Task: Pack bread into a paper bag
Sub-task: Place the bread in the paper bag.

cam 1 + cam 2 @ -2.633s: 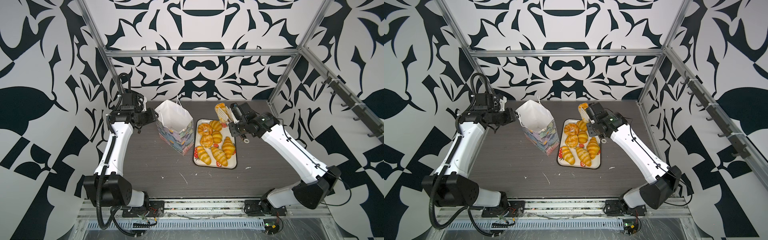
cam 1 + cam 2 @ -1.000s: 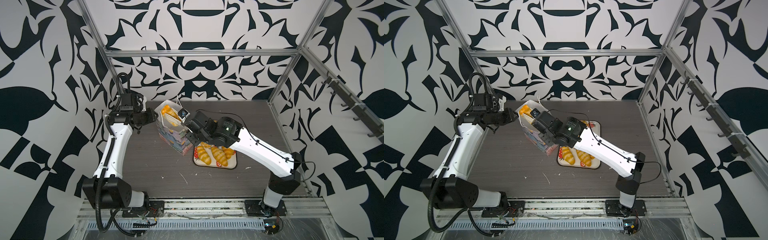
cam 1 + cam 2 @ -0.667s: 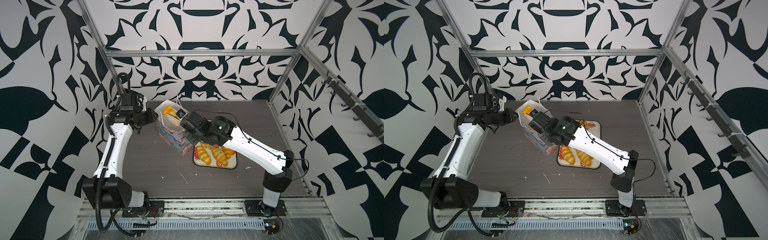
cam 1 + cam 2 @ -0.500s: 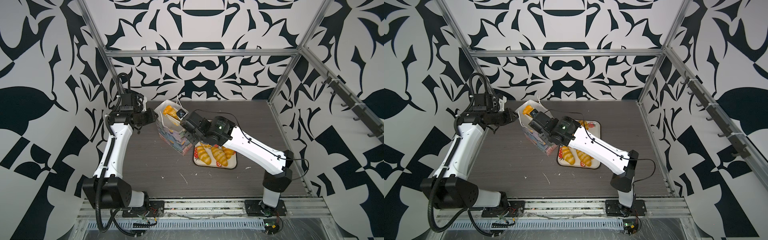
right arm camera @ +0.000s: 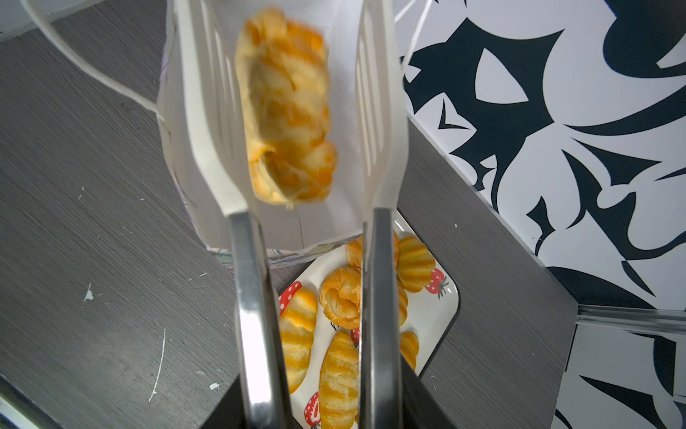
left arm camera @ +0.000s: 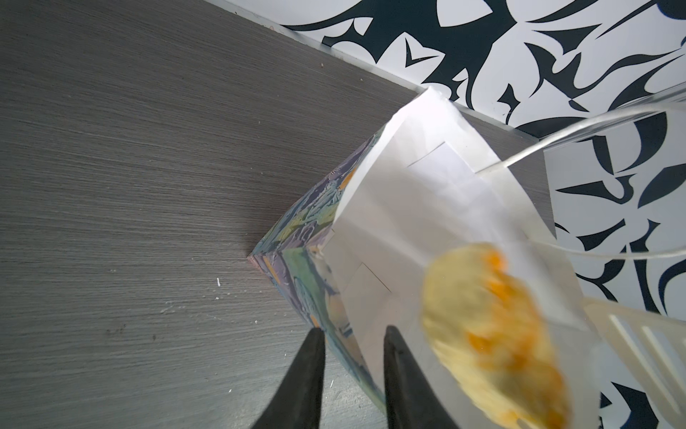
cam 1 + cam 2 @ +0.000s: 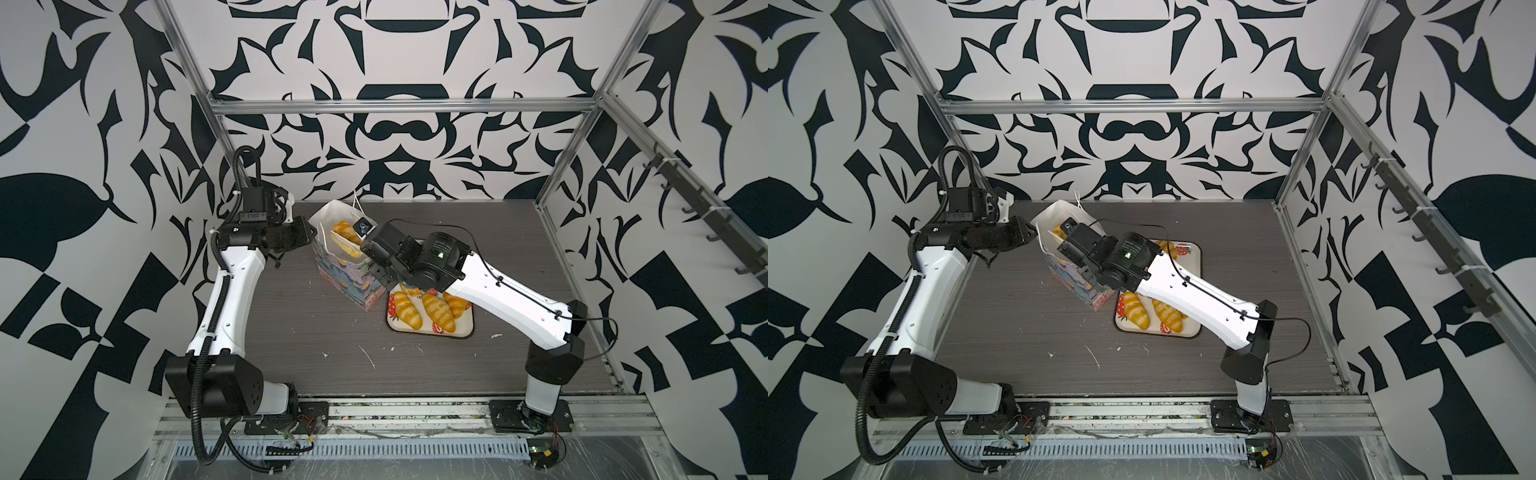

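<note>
RELEASE | right hand [image 5: 308, 111] blades apart, croissant [image 5: 287, 107] loose between them above the paper bag [image 7: 347, 270] mouth | left hand [image 6: 350, 334] at edge of open bag rim | keep rim steady, let it fall

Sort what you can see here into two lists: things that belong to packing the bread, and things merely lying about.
Belongs to the job:
paper bag
pastry over the bag mouth
pastries on the tray
white tongs

Lying about:
white flecks on the table
</note>
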You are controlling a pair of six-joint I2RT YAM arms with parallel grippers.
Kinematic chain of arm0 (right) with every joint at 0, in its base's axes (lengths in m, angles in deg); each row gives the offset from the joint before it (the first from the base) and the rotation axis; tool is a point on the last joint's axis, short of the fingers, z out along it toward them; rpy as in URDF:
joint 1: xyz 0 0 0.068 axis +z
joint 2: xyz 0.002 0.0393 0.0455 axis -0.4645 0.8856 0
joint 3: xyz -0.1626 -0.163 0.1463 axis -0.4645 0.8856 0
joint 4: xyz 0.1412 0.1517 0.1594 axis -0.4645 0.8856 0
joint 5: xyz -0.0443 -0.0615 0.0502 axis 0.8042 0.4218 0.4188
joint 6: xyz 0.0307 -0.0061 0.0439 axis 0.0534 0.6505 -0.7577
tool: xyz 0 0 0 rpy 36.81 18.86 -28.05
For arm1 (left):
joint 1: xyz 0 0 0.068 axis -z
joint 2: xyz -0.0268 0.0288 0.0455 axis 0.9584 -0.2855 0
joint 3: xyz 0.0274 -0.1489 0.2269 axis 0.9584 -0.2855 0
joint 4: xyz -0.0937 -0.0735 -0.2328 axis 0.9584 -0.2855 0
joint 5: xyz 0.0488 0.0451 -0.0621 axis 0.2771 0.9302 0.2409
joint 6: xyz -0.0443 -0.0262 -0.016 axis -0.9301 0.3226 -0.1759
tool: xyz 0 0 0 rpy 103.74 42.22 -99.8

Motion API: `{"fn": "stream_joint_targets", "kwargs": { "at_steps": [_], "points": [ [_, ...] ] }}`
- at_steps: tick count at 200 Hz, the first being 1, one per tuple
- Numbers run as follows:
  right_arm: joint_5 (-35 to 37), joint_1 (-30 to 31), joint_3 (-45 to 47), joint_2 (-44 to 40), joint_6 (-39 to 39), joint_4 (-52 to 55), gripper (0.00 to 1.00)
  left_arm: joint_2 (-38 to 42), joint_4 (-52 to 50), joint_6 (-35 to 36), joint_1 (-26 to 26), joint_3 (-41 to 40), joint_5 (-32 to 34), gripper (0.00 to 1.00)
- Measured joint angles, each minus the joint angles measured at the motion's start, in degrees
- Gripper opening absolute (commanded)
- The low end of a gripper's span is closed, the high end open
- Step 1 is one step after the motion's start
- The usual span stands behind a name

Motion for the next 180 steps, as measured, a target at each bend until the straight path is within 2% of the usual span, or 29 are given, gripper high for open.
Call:
{"fn": "stream_joint_targets", "kwargs": {
  "at_steps": [112, 158, 180],
  "points": [
    [0.92, -0.07, -2.25, -1.44, 0.70, 0.46, 0.50, -0.04, -0.02, 0.07, 0.33, 0.00, -0.20, 0.24],
    [2.69, -0.85, 1.25, -10.08, 0.59, 0.33, 0.50, -0.57, -0.02, 0.07, 0.33, 0.04, -0.20, 0.23],
    [3.04, -3.41, 4.61, -15.39, -0.20, 0.37, 0.50, -0.76, -0.04, 0.07, 0.37, 0.31, -0.17, 0.21]
  ]
}}
